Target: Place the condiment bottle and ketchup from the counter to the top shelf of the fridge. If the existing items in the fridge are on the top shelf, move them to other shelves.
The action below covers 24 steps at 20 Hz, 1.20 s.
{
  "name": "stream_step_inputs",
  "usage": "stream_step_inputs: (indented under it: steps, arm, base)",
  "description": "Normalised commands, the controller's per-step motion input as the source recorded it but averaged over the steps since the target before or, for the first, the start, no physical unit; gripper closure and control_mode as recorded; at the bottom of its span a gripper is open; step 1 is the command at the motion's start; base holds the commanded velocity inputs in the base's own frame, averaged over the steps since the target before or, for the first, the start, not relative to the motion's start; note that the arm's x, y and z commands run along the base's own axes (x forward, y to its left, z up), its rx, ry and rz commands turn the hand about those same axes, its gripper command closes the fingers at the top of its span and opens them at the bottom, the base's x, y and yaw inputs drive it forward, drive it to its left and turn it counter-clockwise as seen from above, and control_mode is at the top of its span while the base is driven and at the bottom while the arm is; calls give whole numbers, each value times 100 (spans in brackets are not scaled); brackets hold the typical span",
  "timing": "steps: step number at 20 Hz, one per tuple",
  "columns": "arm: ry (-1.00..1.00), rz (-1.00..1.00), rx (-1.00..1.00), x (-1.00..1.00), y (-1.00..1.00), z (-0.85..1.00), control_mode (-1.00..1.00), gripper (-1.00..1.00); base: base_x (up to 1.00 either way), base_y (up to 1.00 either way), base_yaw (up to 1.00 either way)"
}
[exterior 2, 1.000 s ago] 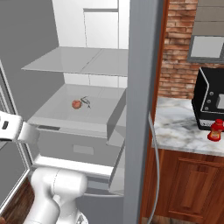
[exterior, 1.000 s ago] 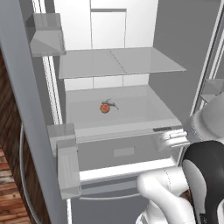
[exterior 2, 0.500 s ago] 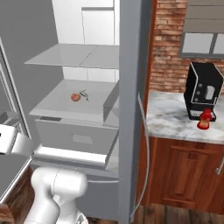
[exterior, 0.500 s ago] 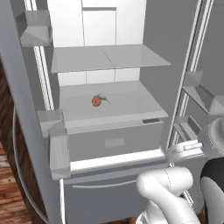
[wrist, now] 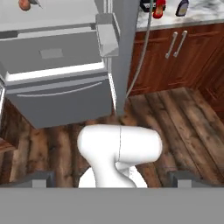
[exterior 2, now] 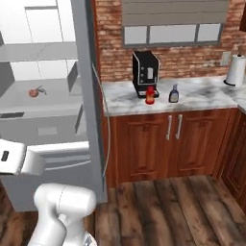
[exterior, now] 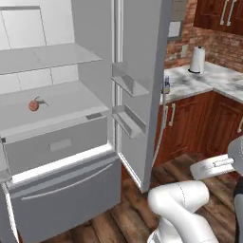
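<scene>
The small red ketchup [exterior 2: 150,95] stands on the marble counter [exterior 2: 206,98] in front of a black coffee machine. The dark condiment bottle [exterior 2: 174,93] stands just right of it; both also appear at the top of the hand view as ketchup [wrist: 159,8] and condiment bottle [wrist: 183,7]. The fridge [exterior: 57,142] is open at the left. Its top shelf [exterior: 47,57] is bare. One shelf lower lie the red-orange fruit [exterior: 33,105] and a thin dark sprig [exterior: 42,101]. My gripper [wrist: 111,180] is open, empty, and far back from the counter.
The open fridge door [exterior: 142,71] with its grey bins [exterior: 126,83] stands between fridge and counter. A coffee machine [exterior 2: 145,72] and a paper towel roll [exterior 2: 235,69] sit on the counter. Wooden cabinets [exterior 2: 163,139] run below, over a plank floor [exterior 2: 163,211].
The whole picture has swung: the base turned right, so the fridge slid left and the counter with both bottles came into view. The things themselves have not moved.
</scene>
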Motion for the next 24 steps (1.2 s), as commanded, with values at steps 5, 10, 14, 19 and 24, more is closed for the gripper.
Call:
stream_step_inputs:
  steps: [5, 10, 14, 19, 24]
  arm:
    - [0, 0, 0, 0, 0, 0, 100, -100]
    - [0, 0, 0, 0, 0, 0, 100, -100]
    - [0, 0, 0, 0, 0, 0, 100, -100]
    - [0, 0, 0, 0, 0, 0, 100, -100]
    - [0, 0, 0, 0, 0, 0, 100, -100]
  base:
    - [15, -70, -66]
    - [93, -73, -38]
    - [100, -69, -27]
    - [100, -38, -4]
    - [100, -8, 9]
